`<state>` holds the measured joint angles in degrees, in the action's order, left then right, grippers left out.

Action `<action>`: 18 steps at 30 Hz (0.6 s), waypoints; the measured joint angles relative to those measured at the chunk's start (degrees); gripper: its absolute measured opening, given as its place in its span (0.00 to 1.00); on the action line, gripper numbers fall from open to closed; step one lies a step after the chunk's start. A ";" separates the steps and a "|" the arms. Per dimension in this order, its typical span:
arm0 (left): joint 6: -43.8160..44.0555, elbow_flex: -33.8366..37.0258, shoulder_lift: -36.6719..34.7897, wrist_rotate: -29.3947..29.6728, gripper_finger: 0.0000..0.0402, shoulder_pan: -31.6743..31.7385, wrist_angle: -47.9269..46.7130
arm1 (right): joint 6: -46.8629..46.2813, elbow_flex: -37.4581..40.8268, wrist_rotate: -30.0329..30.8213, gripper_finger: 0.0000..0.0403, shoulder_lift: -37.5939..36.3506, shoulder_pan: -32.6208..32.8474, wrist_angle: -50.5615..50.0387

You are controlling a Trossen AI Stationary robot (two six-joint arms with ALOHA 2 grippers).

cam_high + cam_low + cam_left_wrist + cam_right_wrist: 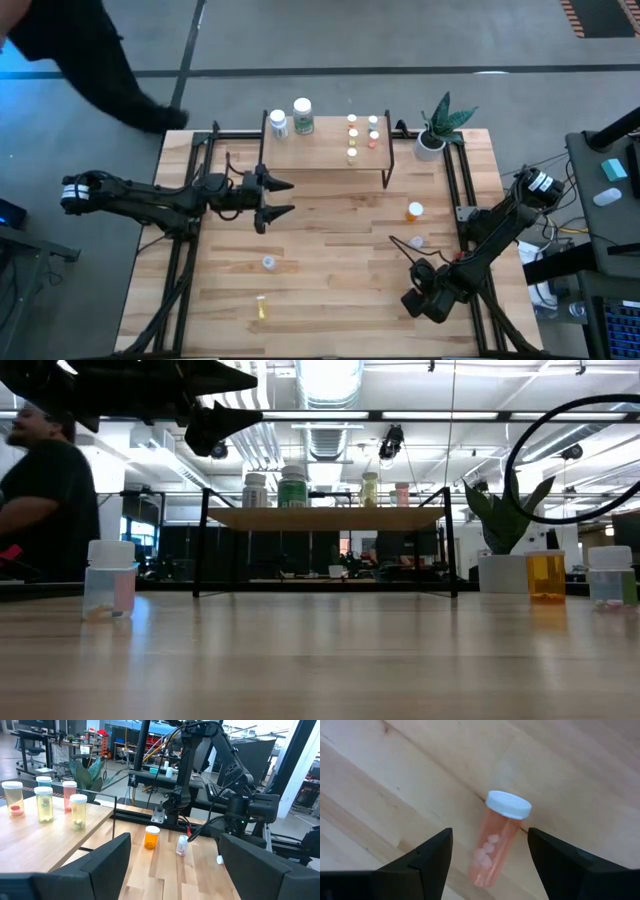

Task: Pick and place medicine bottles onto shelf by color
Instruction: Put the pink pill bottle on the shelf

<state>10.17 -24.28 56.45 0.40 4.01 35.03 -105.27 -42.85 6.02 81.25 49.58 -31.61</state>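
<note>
Just pinkish bottle (497, 842) — white-capped

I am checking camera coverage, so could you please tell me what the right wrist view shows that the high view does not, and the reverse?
Only the right wrist view shows a pink bottle lying between the right arm's open jaws, pills visible inside. Only the high view shows the shelf with its bottles, the plant pot, the left gripper and four other loose bottles. Both show the wooden table and the right gripper.
</note>
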 joint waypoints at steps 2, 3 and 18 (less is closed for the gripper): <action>0.00 0.14 0.00 -0.02 0.72 0.00 -0.02 | -0.20 0.00 -0.05 0.63 0.29 0.00 -0.53; -0.01 0.16 0.00 -0.02 0.72 0.00 0.00 | -0.18 0.01 -0.19 0.63 0.42 0.00 -1.00; -0.02 0.05 0.07 -0.04 0.72 0.00 0.07 | 3.61 -1.70 -3.42 0.41 5.14 0.00 -2.70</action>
<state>10.15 -24.23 56.51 0.36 4.01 35.09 -101.67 -44.55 2.60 86.38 49.58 -34.30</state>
